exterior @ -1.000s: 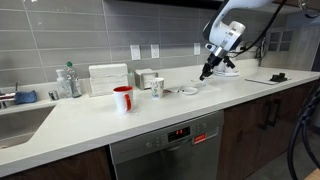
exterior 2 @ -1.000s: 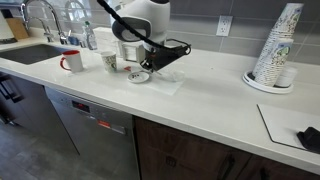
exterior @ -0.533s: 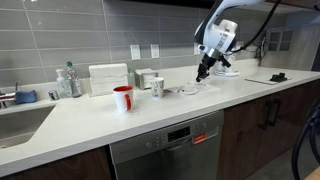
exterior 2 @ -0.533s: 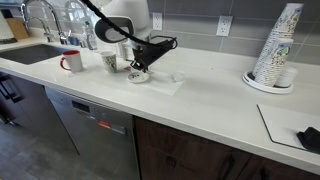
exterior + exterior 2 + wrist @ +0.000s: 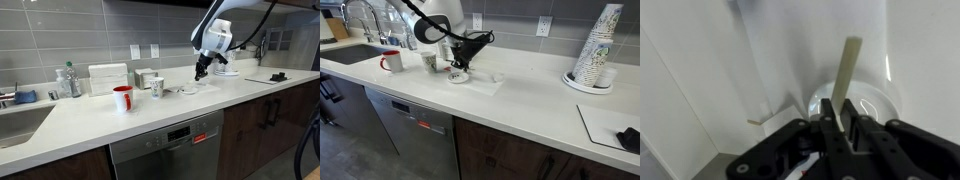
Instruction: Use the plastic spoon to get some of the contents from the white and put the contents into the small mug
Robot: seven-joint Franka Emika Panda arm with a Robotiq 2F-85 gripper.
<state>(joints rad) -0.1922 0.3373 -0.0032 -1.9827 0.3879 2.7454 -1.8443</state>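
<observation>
Plastic spoon [image 5: 848, 70] is clamped in the jaws of the gripper [image 5: 840, 126] above the white bowl [image 5: 880, 105]. Risk: a tilted carry from the bowl may spill contents short of the small mug [image 5: 157, 87].

Glossy white bowl [image 5: 878, 100], seemingly plastic spoon [image 5: 847, 70]

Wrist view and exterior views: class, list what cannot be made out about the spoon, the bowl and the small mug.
- The spoon: the wrist view shows only a straight handle. The gripper hides its lower end.
- The bowl: its contents are unreadable, washed out and blurred in the wrist view and too small in an exterior view.
- The small mug: it lies outside the wrist view, and its inside is too small to see in both exterior views.
</observation>
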